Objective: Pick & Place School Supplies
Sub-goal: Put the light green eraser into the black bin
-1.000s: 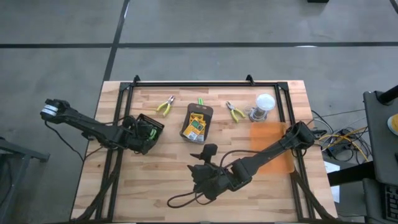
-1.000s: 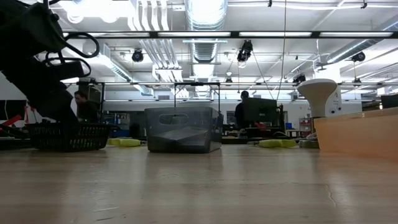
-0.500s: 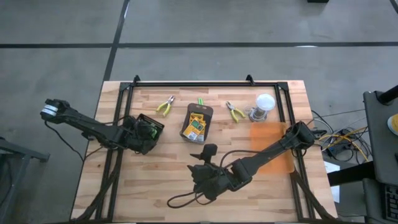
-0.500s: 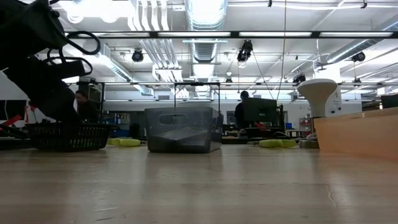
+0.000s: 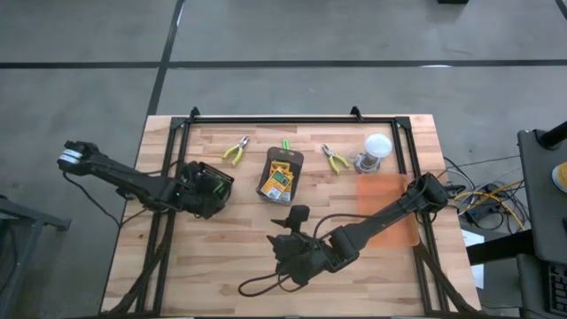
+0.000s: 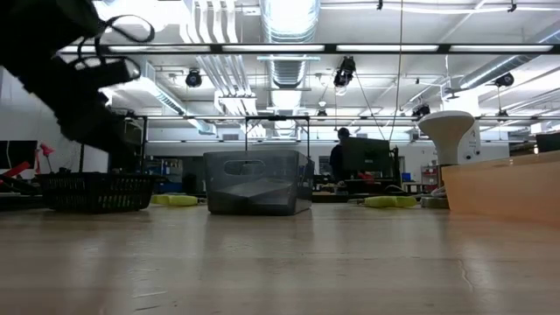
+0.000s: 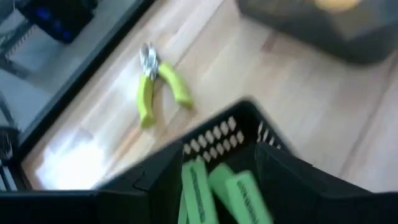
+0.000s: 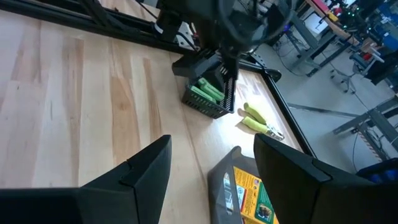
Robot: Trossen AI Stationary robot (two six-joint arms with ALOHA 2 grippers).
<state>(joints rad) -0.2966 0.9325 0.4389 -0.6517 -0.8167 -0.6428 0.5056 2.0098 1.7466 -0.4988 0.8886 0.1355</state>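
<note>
My left gripper (image 5: 200, 185) (image 7: 219, 155) stands open just above a black mesh basket (image 5: 216, 181) (image 6: 96, 191) at the table's left. Several bright-green sticks (image 7: 205, 186) (image 8: 205, 92) lie in the basket under its fingers. One pair of yellow-green pliers (image 5: 235, 151) (image 7: 155, 84) lies beyond the basket, and a second pair (image 5: 335, 159) lies right of the dark grey tray (image 5: 285, 153). Yellow-and-green crayon boxes (image 5: 281, 177) (image 8: 249, 186) lie in the tray, and a green stick (image 5: 285, 143) lies at its far end. My right gripper (image 5: 291, 215) (image 8: 211, 140) hangs open near the table's middle.
A clear jar with a white lid (image 5: 376, 151) (image 6: 451, 136) stands at the far right. In front of it lies an orange block (image 5: 385, 217). A black frame rail (image 5: 283, 120) runs along the far edge and down both sides. A cable (image 5: 257, 285) loops near the front.
My left gripper has risen above the basket; in the low view its dark shape now stands clearly higher than before. The basket has stayed where it was, and my right arm has kept still.
</note>
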